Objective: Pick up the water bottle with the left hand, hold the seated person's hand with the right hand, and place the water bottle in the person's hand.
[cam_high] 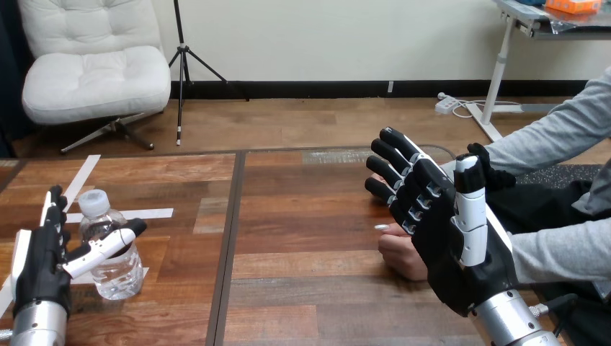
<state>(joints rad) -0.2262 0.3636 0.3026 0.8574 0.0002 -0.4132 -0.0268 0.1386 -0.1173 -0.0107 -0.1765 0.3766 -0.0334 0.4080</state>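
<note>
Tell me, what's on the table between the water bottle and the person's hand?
Nothing, in the head view: just bare wooden table with a dark seam between the water bottle and the person's hand.

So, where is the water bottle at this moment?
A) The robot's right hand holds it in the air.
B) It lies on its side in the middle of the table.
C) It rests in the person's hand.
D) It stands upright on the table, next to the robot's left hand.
D: the water bottle stands upright on the table, with the left hand beside it and the thumb across its front.
</note>
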